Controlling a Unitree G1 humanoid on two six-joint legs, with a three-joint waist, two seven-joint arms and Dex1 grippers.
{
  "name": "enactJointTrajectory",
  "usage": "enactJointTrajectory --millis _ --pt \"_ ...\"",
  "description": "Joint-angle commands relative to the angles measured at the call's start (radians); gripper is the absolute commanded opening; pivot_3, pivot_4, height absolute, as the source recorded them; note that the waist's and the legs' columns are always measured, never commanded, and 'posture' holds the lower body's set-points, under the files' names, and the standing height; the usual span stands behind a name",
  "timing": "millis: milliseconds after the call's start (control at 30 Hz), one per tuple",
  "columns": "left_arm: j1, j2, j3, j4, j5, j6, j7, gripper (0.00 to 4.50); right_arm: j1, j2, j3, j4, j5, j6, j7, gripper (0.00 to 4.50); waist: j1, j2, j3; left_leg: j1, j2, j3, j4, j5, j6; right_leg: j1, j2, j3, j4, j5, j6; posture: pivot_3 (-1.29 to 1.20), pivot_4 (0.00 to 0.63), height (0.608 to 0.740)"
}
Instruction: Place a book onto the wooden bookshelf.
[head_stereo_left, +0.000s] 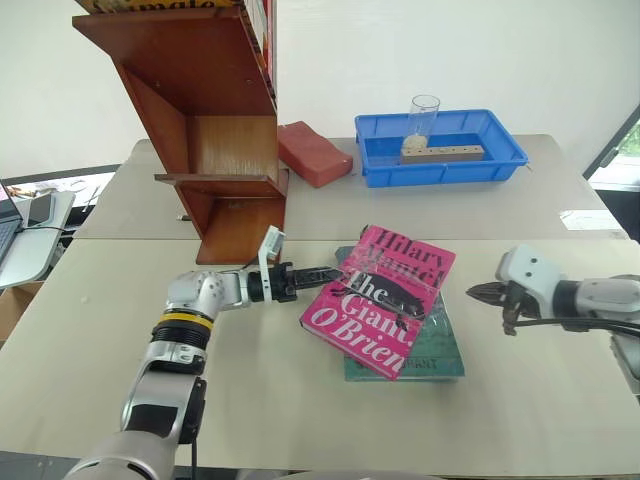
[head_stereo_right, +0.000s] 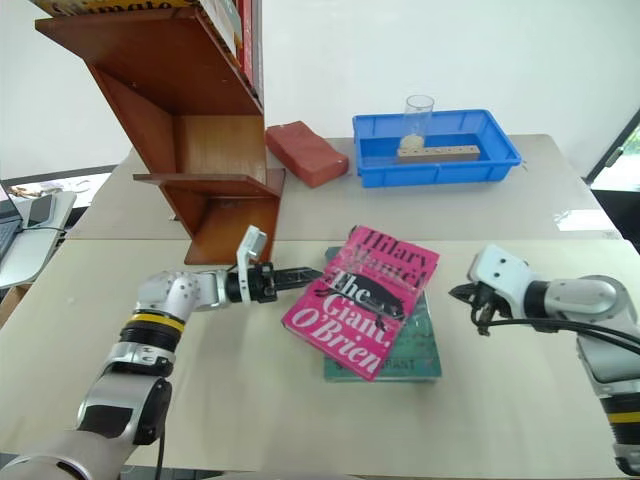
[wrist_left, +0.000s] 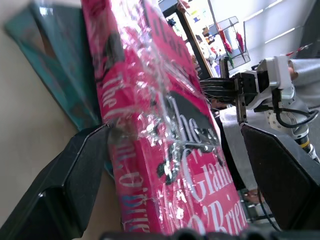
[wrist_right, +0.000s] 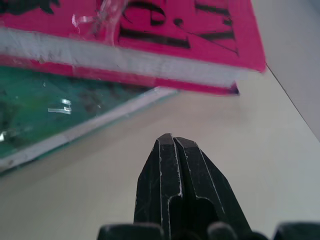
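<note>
Standing at the far left of the scene, a second desk (head_stereo_left: 35, 240) holds a laptop and a phone, just beyond the edge of the pale beige table (head_stereo_left: 250, 400). A white wall (head_stereo_left: 450, 50) closes the room behind, and a dark door frame shows at the far right edge.

Next comes the wooden bookshelf (head_stereo_left: 215, 150), a reddish-brown unit with slanted sides, resting on the far half of the table; a few book spines sit on its upper tier. A seam runs across the table beneath it, where two tabletops meet. Right of the shelf lies a red block (head_stereo_left: 313, 152), and beyond that a blue tray (head_stereo_left: 440, 160) with a clear glass (head_stereo_left: 423, 115) and a drilled wooden strip (head_stereo_left: 445, 153) inside.

Nearer the camera, the left pincer (head_stereo_left: 325, 272) reaches level toward the right, its black fingers (wrist_left: 65, 190) spread wide on either side of the spine of the book (head_stereo_left: 385, 300), not squeezing it. The pink book lies slanted on top of a teal book (head_stereo_left: 435, 350), which rests flat on the table, well apart from the shelf.

Further right, the right pincer (head_stereo_left: 480, 293) hangs above bare table just beside the two books, its fingers pressed together with nothing between them.
</note>
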Motion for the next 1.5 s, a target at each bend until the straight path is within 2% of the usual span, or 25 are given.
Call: enactJointTrajectory --millis 33,233,533,633,867,900,1033,1167,1267,1367,1500 --pt "-0.025 -0.008 0.022 0.005 0.009 -0.007 0.008 4.50 -0.043 0.019 0.012 -0.044 -0.009 0.008 -0.018 0.09 0.000 0.000 0.000 0.000 0.000 0.000 0.000 0.000 0.000 0.000 0.000 0.000 0.000 0.000 0.000 0.00 0.150 0.649" --pt "0.000 -0.013 0.037 -0.017 0.000 0.035 0.019 4.50 -0.108 0.093 0.070 -0.080 -0.012 0.035 -0.031 0.09 -0.001 0.000 0.000 0.001 0.000 -0.001 0.000 0.000 0.000 0.002 0.000 0.000 -0.001 0.000 0.000 0.00 0.150 0.649" --pt "0.078 -0.035 0.105 -0.142 -0.054 0.112 0.077 4.50 -0.141 0.127 0.104 -0.086 -0.014 0.042 -0.018 0.09 0.003 0.000 0.000 0.001 0.000 -0.002 0.000 0.000 0.000 0.003 0.000 -0.001 -0.001 0.000 0.000 0.00 0.150 0.649" --pt "0.095 -0.037 0.154 -0.205 -0.088 0.147 0.107 3.71 -0.150 0.127 0.099 -0.077 -0.011 0.038 -0.014 0.00 0.004 0.000 0.000 0.001 0.000 -0.002 0.000 0.000 0.000 0.003 0.000 -0.001 -0.001 0.000 0.000 0.00 0.150 0.649" --pt "0.134 -0.017 0.229 -0.353 -0.166 0.212 0.154 0.73 -0.126 0.090 0.028 -0.112 0.032 0.052 0.005 0.00 0.004 0.000 0.000 0.001 0.000 -0.002 0.000 0.000 -0.001 0.003 0.000 -0.001 -0.002 0.000 0.000 0.00 0.150 0.649" --pt "0.136 -0.017 0.240 -0.372 -0.176 0.215 0.165 0.61 -0.113 0.076 0.007 -0.124 0.040 0.056 0.009 0.00 0.005 0.000 0.000 0.001 0.000 -0.002 0.000 0.000 -0.001 0.003 0.000 -0.001 -0.002 0.000 0.000 0.00 0.150 0.649" --pt "0.151 0.003 0.225 -0.506 -0.191 0.180 0.161 0.61 -0.046 -0.005 -0.098 -0.181 0.084 0.105 0.027 0.00 0.012 0.000 0.000 0.000 -0.001 -0.002 0.000 0.000 -0.001 0.005 -0.001 -0.001 -0.004 0.000 0.000 0.00 0.150 0.649" --pt "0.072 0.022 0.153 -0.769 -0.142 0.002 0.163 0.61 0.123 -0.108 -0.365 -0.216 0.128 0.147 0.092 0.00 0.024 0.000 0.001 0.000 -0.001 -0.003 -0.001 0.001 -0.002 0.005 0.000 -0.001 -0.006 0.000 0.001 0.00 0.150 0.649" --pt "0.006 0.042 0.078 -0.865 -0.041 -0.168 0.160 0.61 0.197 -0.144 -0.491 -0.275 0.183 0.202 0.141 0.00 0.026 0.000 0.001 -0.004 0.000 -0.001 -0.004 0.008 -0.013 0.007 0.000 0.001 -0.011 0.001 0.002 0.00 0.150 0.649" --pt "-0.078 0.082 0.008 -0.887 0.151 -0.446 0.165 0.61 0.198 -0.173 -0.578 -0.332 0.262 0.287 0.169 0.00 0.015 0.001 0.001 -0.002 -0.001 -0.001 -0.007 0.008 -0.013 0.011 0.000 0.002 -0.016 0.003 0.004 0.00 0.150 0.649" --pt "-0.167 0.180 -0.073 -0.780 0.465 -0.956 0.141 0.61 0.114 -0.196 -0.576 -0.360 0.334 0.343 0.132 0.00 0.001 0.001 0.001 -0.001 -0.001 -0.002 -0.010 0.008 -0.013 0.009 0.001 0.004 -0.016 0.003 0.003 0.00 0.150 0.649"
